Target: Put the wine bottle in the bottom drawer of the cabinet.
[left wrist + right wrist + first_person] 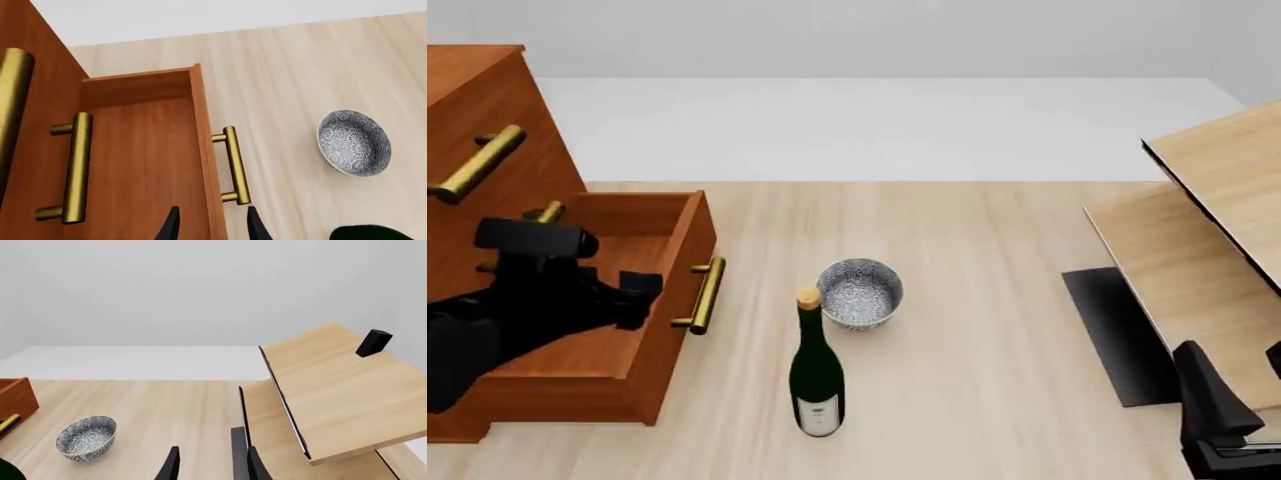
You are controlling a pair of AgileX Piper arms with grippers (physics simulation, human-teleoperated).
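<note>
- We see the cabinet (481, 110) at the left of the tabletop (1001, 300), with its bottom drawer (627, 290) pulled well out; the open box shows no contents where we can see into it.
- We judge the opening step done: the drawer's brass bar handle (705, 295) stands clear of the cabinet front.
- The wine bottle (815, 370) stands upright on the tabletop, just to the right of the drawer front and near the speckled grey bowl (860, 293). Nothing touches it.
- The left gripper (210, 225) hangs above the drawer, its fingertips straddling the top edge of the drawer front near the handle. Its fingers stand a little apart and hold nothing.
- The right gripper (210, 465) sits far to the right, beside the pale wood furniture (1228, 190), well apart from the bottle. Its fingers are parted too, and it holds nothing.
- What we judge is left: grasping the bottle, lifting it over the drawer wall, and laying it inside. Whether the drawer must then be pushed in, the task does not say.
</note>
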